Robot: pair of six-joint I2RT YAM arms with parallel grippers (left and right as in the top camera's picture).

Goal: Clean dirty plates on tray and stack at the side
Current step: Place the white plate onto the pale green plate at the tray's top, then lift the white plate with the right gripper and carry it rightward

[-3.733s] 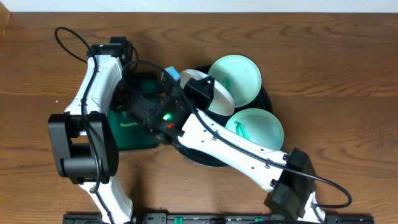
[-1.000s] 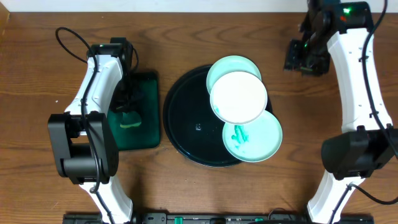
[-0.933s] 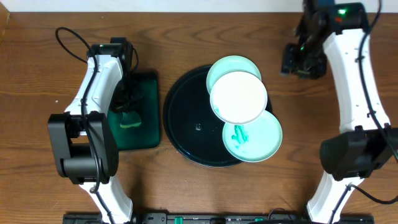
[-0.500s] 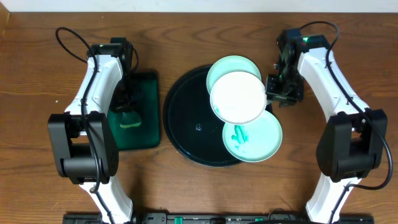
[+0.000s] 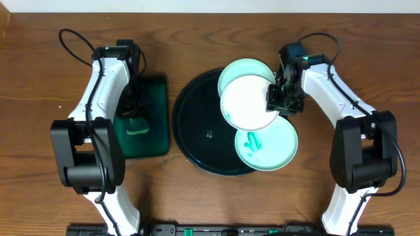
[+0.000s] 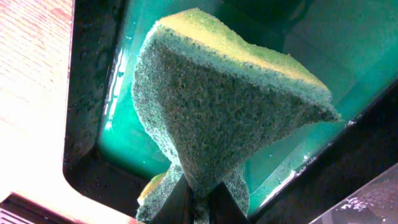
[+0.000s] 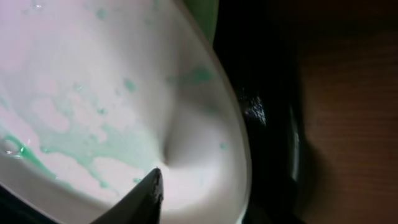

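The white plate [image 5: 246, 103], faintly smeared green, rests on two mint plates at the right of the round black tray [image 5: 197, 131]: one behind [image 5: 246, 67], and one in front [image 5: 266, 147] with green smears. My right gripper [image 5: 279, 98] is at the white plate's right rim. In the right wrist view one finger lies on the white plate's [image 7: 93, 81] inner face. The other finger is hidden under the rim, and the gripper [image 7: 199, 193] is closing on it. My left gripper [image 6: 199, 199] is shut on a green-yellow sponge [image 6: 230, 118] above the rectangular green tray [image 5: 147, 147].
Bare wood tabletop [image 5: 367, 65] lies right of the black tray and behind it. The black tray's left half [image 5: 197, 151] holds no plates. The left arm stands over the green tray's left side.
My right arm has swung in from the far right to the white plate's right rim. The white plate has shifted slightly left. The left arm and sponge have not moved.
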